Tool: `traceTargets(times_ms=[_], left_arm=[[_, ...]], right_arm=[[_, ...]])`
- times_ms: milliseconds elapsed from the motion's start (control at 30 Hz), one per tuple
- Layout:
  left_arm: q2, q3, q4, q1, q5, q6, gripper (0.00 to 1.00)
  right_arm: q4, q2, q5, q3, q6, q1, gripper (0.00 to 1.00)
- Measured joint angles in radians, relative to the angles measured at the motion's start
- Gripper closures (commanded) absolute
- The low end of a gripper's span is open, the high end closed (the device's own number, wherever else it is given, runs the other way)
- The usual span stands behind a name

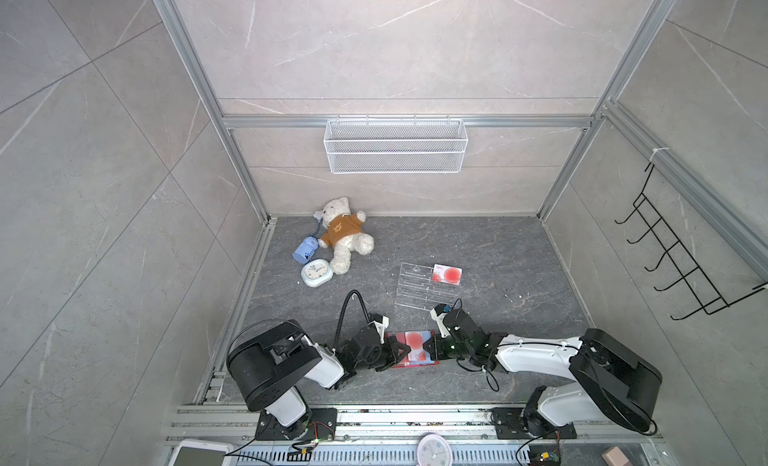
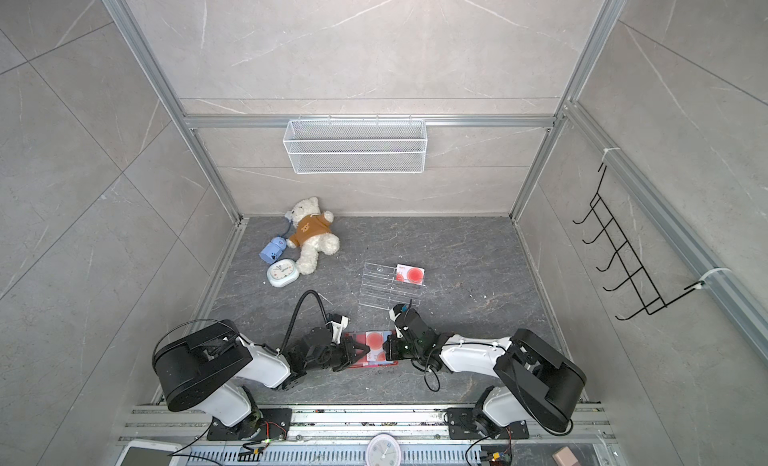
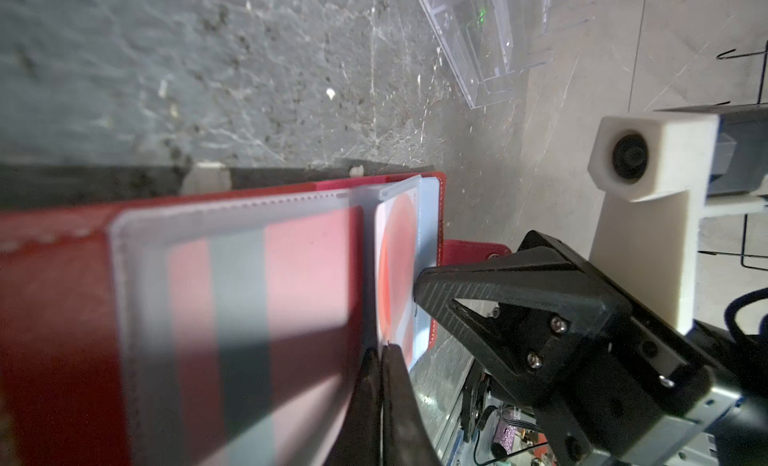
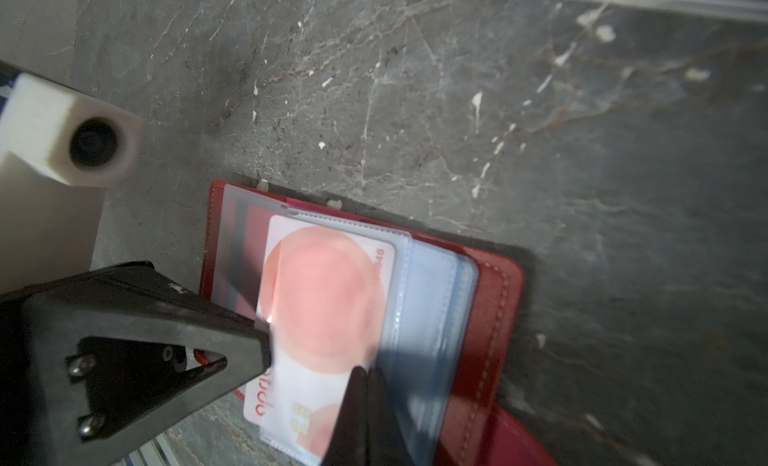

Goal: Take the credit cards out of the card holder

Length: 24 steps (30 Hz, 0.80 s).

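Grey stone floor (image 1: 498,243) bears teddy (image 1: 343,233), clock (image 1: 316,272), clear rack (image 1: 415,291), card holder (image 4: 494,301) (open).

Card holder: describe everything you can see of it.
The card holder is a red leather-like booklet with stitched edges and a snap tab, lying open on the dark stone surface. Its pale blue clear sleeves fan up; one shows a credit card. The left gripper pinches that card's edge, the right gripper a sleeve.

Clear rack (image 1: 417,291) close behind card holder (image 1: 409,360)
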<state>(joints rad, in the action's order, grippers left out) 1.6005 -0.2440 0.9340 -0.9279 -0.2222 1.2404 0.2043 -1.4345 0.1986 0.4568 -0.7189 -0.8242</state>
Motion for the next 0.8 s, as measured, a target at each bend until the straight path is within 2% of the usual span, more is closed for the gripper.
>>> traceTargets(times_ms=[600,667,733,800], left_arm=[[-0.110,0.040,-0.086,-0.002,0.035,-0.016,0.99],[-0.110,0.039,-0.088,-0.002,0.036,-0.018,0.83],[-0.110,0.040,-0.100,-0.002,0.037,-0.021,0.72],[-0.111,0.040,-0.102,-0.002,0.036,-0.022,0.69]], right_arm=[[0.010,0.000,0.000,-0.006,0.000,0.000,1.00],[0.010,0.000,0.000,-0.006,0.000,0.000,1.00],[0.010,0.000,0.000,-0.006,0.000,0.000,1.00],[0.010,0.000,0.000,-0.006,0.000,0.000,1.00]])
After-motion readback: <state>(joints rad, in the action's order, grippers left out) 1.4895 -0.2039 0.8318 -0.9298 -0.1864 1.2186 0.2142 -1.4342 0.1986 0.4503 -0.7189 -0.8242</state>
